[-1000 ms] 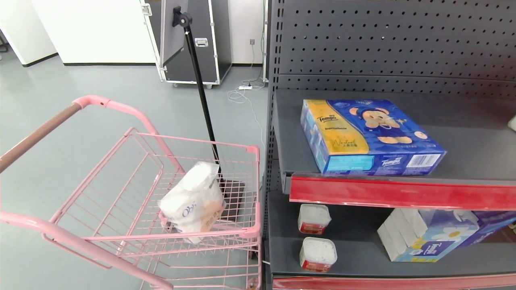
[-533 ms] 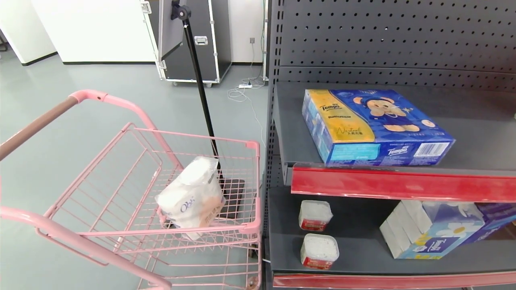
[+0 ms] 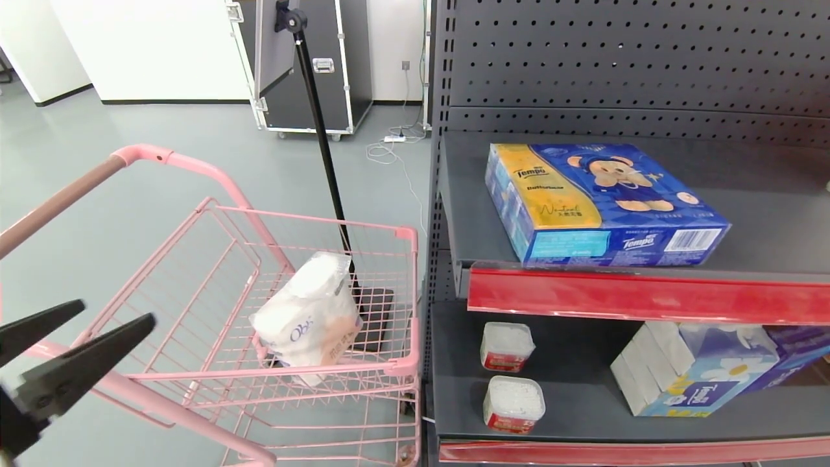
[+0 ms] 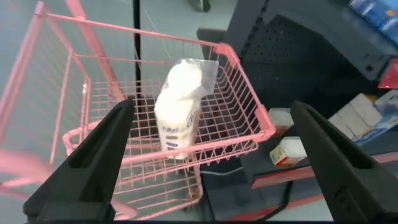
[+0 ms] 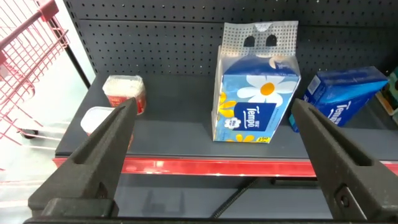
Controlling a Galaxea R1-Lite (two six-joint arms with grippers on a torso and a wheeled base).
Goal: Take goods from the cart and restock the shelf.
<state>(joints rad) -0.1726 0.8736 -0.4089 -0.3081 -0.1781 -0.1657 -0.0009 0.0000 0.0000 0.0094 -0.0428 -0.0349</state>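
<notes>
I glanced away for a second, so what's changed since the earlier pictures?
The left end effector has come into the head view at lower left, open and empty, by the near rail of the cart. The earlier shift of the whole picture was the camera's. The white pack in the cart and the blue box on the shelf stayed put.
</notes>
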